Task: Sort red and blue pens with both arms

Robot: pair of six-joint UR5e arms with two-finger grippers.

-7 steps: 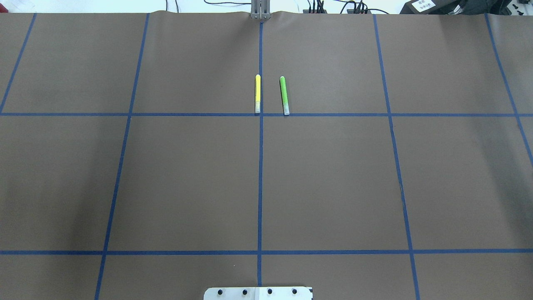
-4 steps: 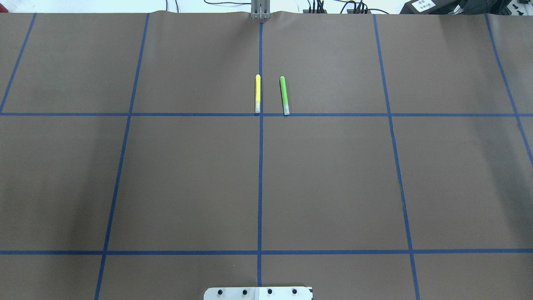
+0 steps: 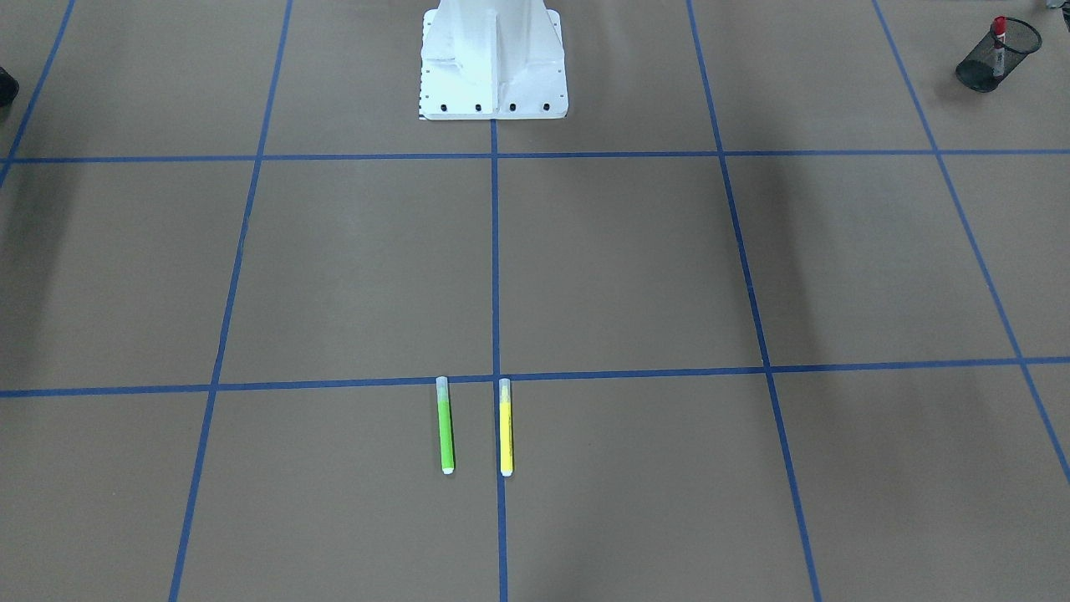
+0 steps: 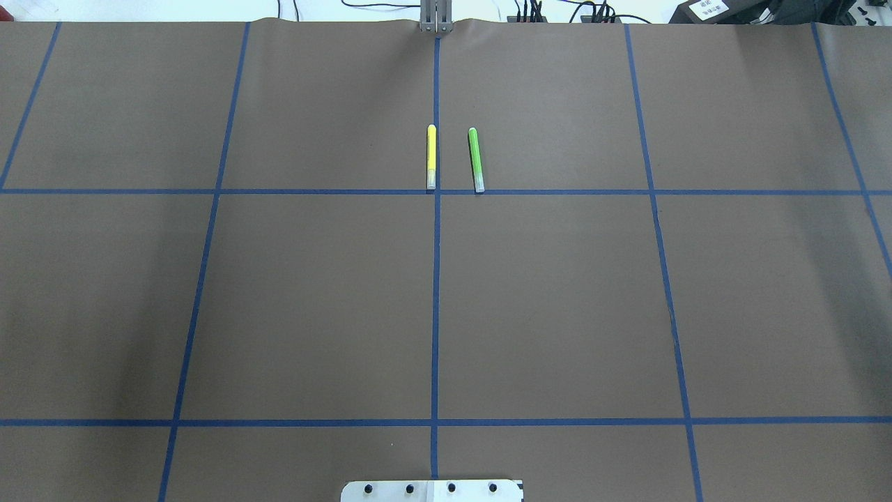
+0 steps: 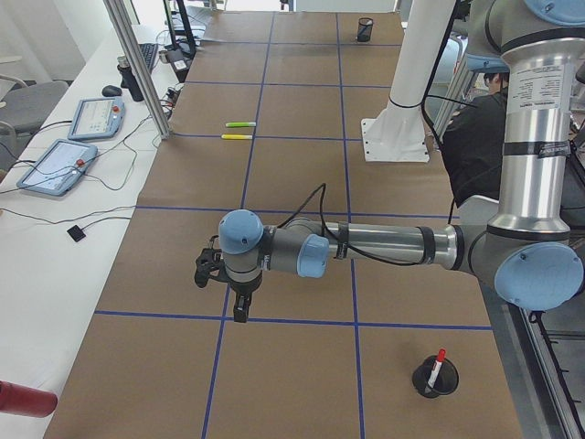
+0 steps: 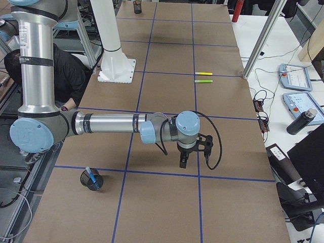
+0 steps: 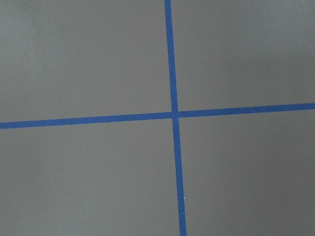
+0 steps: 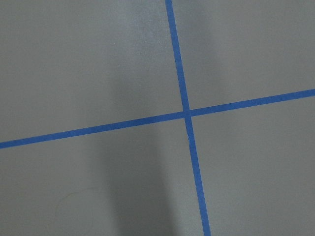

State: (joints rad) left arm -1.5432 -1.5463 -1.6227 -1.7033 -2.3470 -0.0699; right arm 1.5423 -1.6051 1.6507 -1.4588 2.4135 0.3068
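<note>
Exterior left: red pen [image 5: 438, 364], pincer [image 5: 240, 313] apart

Nothing is visibly changing in the overhead view: the yellow marker [image 4: 431, 157] and green marker [image 4: 476, 160], toward twelve o'clock from the base plate [image 4: 432, 491], are not shifting.

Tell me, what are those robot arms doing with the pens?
The sorting looks done. The red pen stands in a cup at the robot's left end, and the blue pen in a second cup at its right end. The green marker and yellow marker lie side by side on the table. The left tool and right tool point down, no pen showing in either; both are open.
</note>
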